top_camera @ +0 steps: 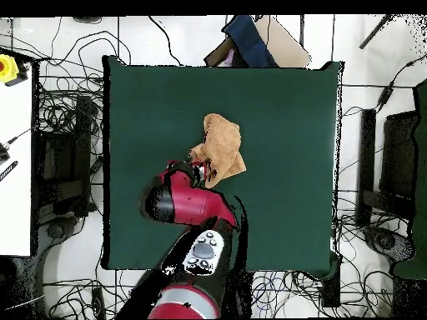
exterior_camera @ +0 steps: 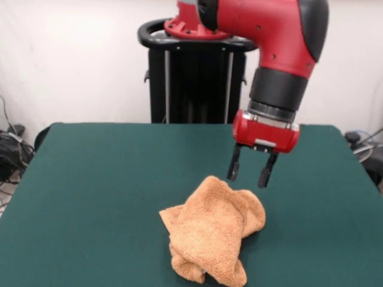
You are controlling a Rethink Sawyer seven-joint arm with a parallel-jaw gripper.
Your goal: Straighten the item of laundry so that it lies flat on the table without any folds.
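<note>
Jaws parted and holding nothing: the two black fingers of the gripper [exterior_camera: 251, 170] hang side by side with a clear gap between them, tips pointing down, just above and behind the far right part of the towel [exterior_camera: 212, 234], not touching it in the front view. Sawyer arm [exterior_camera: 272, 45], red with a black wrist band, descends from the upper right of the front view; the black pedestal [exterior_camera: 194, 78] stands behind the table's far edge. Orange-tan terry towel, crumpled into a loose heap with several folds: one lobe bulges to the right, a narrower part trails toward the near edge, and a corner juts to the left. It lies on the dark green table [exterior_camera: 90, 197], slightly right of centre and toward the near side in the front view. Overhead view: towel [top_camera: 223, 147] near the table's [top_camera: 283, 208] middle, with the red arm [top_camera: 188, 204] reaching over the table top beside it; cables [top_camera: 58, 108] lie on the floor around the table
</note>
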